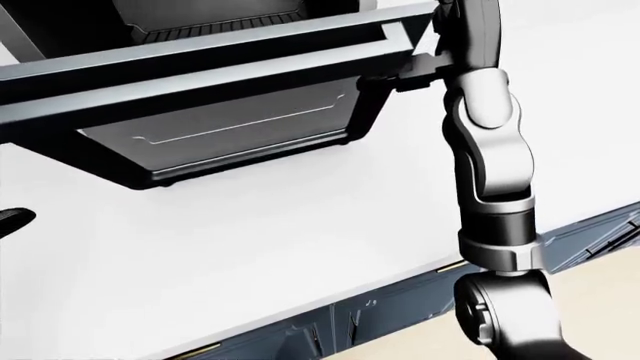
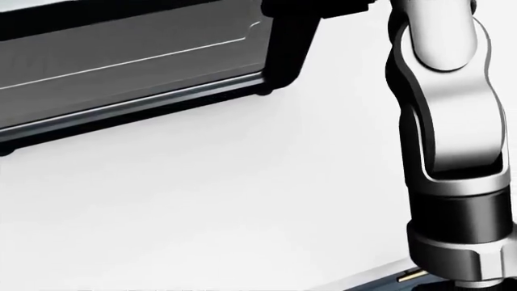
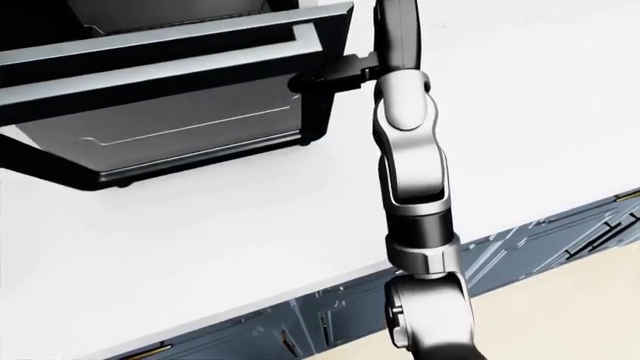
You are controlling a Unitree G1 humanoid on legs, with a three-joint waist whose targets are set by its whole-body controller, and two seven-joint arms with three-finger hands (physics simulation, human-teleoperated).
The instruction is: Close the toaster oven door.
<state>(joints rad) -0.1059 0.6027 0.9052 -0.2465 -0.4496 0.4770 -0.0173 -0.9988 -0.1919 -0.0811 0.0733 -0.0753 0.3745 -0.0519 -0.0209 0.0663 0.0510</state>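
The toaster oven stands at the top left of the left-eye view, its dark inside and rack showing. Its door, a dark panel with a window outline, stands open and swung out toward me. Silver bars run across above the panel. My right arm rises from the bottom right, and my right hand is at the door's right corner, with dark fingers against it. The top edge and the door cut off the hand, so its grip is unclear. A dark tip at the left edge may be my left hand.
The oven sits on a white counter that fills most of each view. The counter's edge runs diagonally along the bottom, with dark cabinet fronts below it. Beige floor shows at the bottom right.
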